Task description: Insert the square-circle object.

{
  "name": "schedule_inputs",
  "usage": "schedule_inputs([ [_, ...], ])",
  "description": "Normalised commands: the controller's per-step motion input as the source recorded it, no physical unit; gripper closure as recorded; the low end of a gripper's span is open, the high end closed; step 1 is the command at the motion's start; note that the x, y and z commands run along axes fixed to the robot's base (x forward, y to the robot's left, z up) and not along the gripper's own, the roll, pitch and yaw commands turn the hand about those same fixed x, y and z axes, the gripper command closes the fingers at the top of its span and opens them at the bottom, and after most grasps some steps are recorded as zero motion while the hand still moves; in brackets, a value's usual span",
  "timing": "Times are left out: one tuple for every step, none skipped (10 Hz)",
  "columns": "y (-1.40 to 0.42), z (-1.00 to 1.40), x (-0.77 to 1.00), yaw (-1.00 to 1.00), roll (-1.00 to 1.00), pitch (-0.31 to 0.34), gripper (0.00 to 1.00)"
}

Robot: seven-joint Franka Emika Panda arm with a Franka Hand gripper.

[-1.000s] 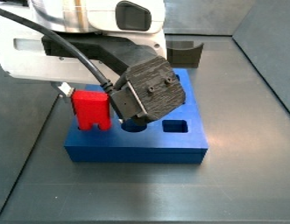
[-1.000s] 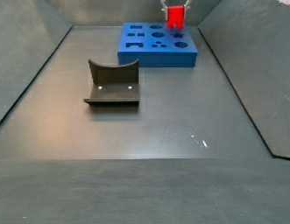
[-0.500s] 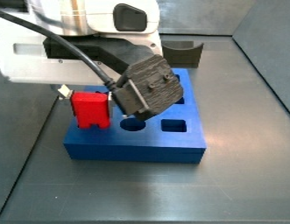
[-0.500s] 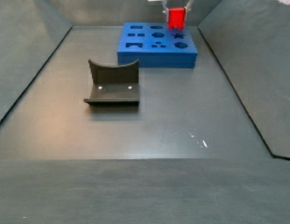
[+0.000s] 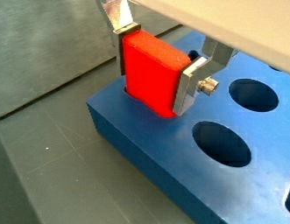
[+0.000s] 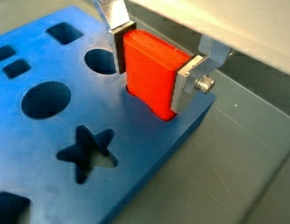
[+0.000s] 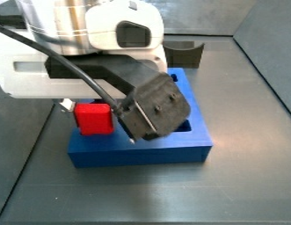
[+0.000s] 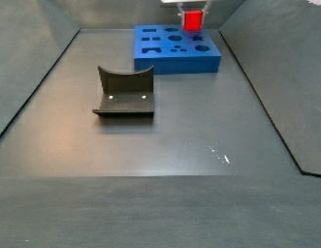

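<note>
**Red piece gripped at the blue board's corner**

The end effector [image 5: 159,72] is closed on the red square-circle object [image 6: 150,70], which is kept upright so its lower end can be fed into the blue board [image 5: 147,153]. The receiving hole is hidden beneath the piece, so seating depth cannot be judged. The fixture [image 8: 124,92] stands well apart on the counter [image 8: 189,145].

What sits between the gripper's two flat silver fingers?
A red rectangular block, clamped by the gripper at the blue holed board's edge; both wrist views show it.
</note>
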Motion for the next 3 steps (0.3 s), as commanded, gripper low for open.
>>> schedule_inputs([
  [0.00,-0.82,0.05,-0.21,-0.14,-0.113,1.00],
  [0.05,-0.20,0.00,0.00,-0.15,-0.187,1.00],
  [0.00,0.00,0.00,0.00,0.00,0.000,1.00],
])
